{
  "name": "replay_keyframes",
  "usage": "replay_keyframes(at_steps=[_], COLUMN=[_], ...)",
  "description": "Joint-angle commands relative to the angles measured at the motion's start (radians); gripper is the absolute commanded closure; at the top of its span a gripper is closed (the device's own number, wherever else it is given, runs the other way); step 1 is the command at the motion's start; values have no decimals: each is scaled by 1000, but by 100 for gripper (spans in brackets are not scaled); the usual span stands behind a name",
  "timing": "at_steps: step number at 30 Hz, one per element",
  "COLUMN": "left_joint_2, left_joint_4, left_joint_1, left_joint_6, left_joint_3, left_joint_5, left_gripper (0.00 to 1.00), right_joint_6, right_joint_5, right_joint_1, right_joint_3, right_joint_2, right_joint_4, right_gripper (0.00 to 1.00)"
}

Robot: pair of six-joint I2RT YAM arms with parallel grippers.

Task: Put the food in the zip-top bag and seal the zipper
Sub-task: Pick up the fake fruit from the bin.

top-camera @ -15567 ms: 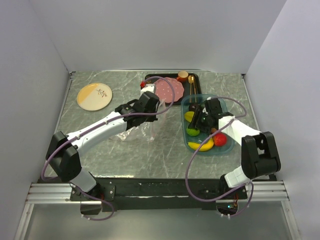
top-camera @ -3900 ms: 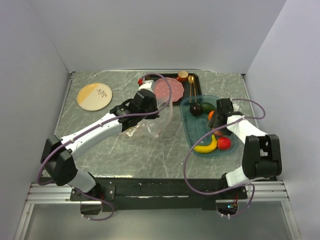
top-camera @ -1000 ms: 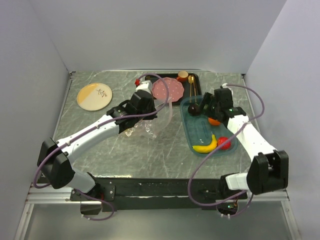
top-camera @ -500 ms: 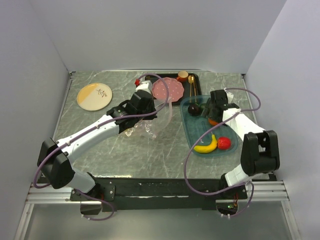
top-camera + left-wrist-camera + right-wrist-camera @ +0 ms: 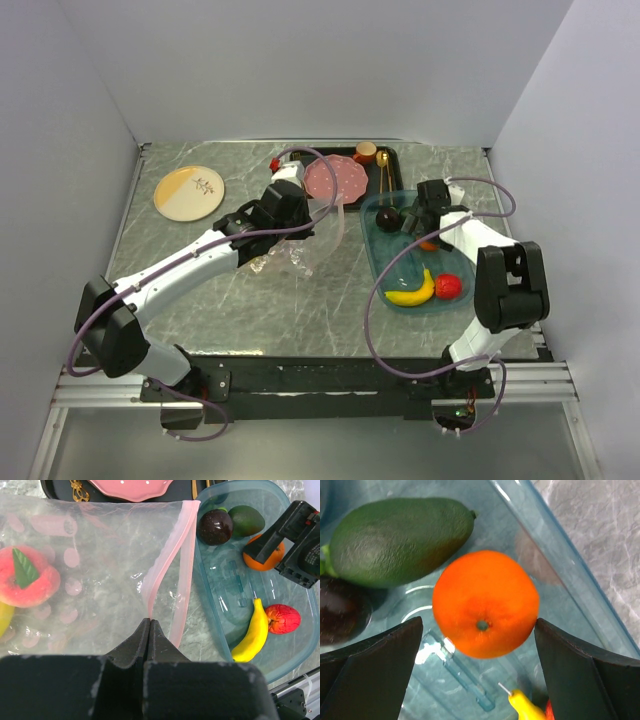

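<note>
My left gripper (image 5: 149,621) is shut on the pale pink zipper (image 5: 185,555) of the clear zip-top bag (image 5: 100,565) and holds its mouth up beside the blue tray (image 5: 209,611). A pink peach (image 5: 27,577) lies inside the bag. My right gripper (image 5: 477,626) is open in the tray, with one finger on each side of the orange (image 5: 485,602). A dark green fruit (image 5: 395,540), a dark round fruit (image 5: 216,526), a yellow banana (image 5: 250,635) and a red fruit (image 5: 282,619) also lie in the tray. From above, the orange (image 5: 429,243) sits under the right gripper (image 5: 424,232).
A black tray (image 5: 298,158) at the back holds a pink dotted plate (image 5: 335,180), gold cutlery (image 5: 383,172) and a small cup (image 5: 366,152). A cream and orange plate (image 5: 189,192) lies at the back left. The blue tray's rim (image 5: 372,255) stands next to the bag.
My right gripper has moved across the tray and now straddles the orange. The left arm and the bag have not moved in the last second.
</note>
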Motion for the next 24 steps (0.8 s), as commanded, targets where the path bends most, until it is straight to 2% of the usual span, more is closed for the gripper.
replay_keyframes(at_steps=[1,5,6,9,11,12,15,19,24], left_joint_2=[-16,-13,-13,-4,1,1,-5,-10,-2], left_joint_4=[9,12,12,13,7,5,7,7,5], left_joint_1=[1,3,3,1,1,1,1,1,1], left_joint_6=[-5,-6,-6,-6,-5,-3,-5,-8,-6], left_joint_3=[22,16,16,23,28,31,23,17,25], left_joint_5=[-18,-14,-14,-9,-8,-9,-17,-18,-12], left_gripper=[99,99,99,99,99,99,99,99,99], right_joint_6=[24,27,27,29,29,23,23,24,41], right_joint_5=[78,78,79,72,64,44,20,-23,-78], right_joint_1=[-8,-11,-11,-11,-12,-12,-14,-14,-14], right_joint_3=[36,30,30,33,18,15,4,-16,-83], right_joint_2=[18,13,12,12,4,-4,-19,-60,-189], right_joint_4=[43,59,60,71,82,95,99,85,62], right_gripper=[0,5,14,25,27,36,44,45,44])
